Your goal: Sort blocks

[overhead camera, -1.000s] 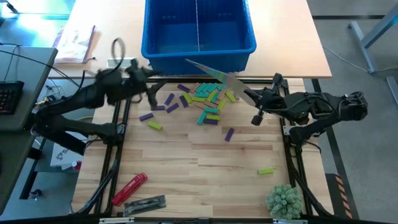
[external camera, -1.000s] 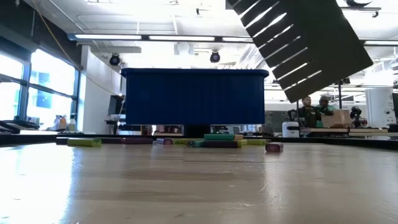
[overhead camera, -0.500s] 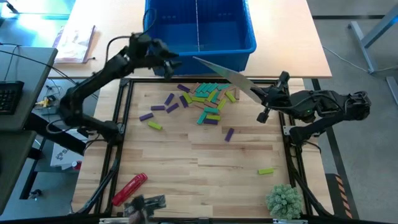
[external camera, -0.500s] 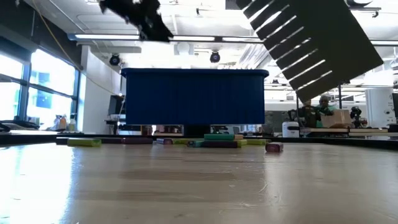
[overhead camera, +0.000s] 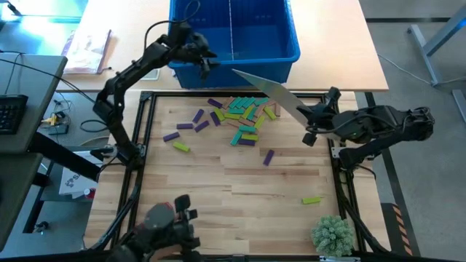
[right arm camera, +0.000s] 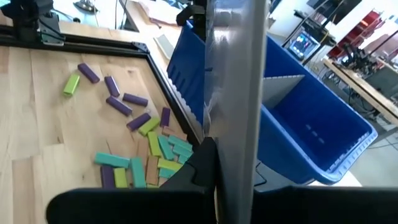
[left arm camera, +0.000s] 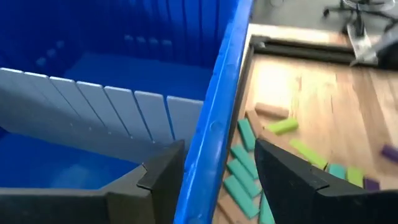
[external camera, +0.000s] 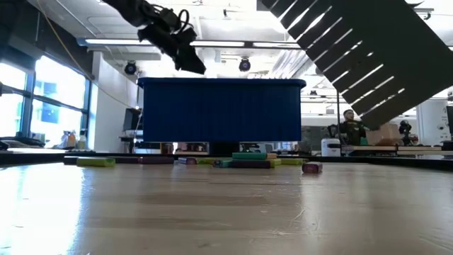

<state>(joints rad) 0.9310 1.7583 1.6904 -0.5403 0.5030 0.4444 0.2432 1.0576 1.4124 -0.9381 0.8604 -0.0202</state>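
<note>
The left gripper (overhead camera: pixel 204 61) hangs over the near wall of the blue bin (overhead camera: pixel 287 52), its fingers spread with nothing between them; in the left wrist view one finger sits inside the bin and the other outside, straddling the rim. If it drops straight down from here, I judge a finger would land on that rim and could shove or tip the bin.

The right gripper (overhead camera: pixel 312 124) is pressed together on a grey slotted plate (overhead camera: pixel 263 87), held slanting over the far edge of the block pile toward the bin. The plate is long and gripped at one end, so a quick swing could twist it in the grip or knock its tip against the bin wall.

The blocks (overhead camera: pixel 240 114) lie on the desk (overhead camera: pixel 218 182) in a loose heap just in front of the bin, with purple strays to the left and one lime block (overhead camera: pixel 311 199) well apart near the right edge. None show in the bin. A careless sweep would likely scatter colours together and push some under the bin's edge.
</note>
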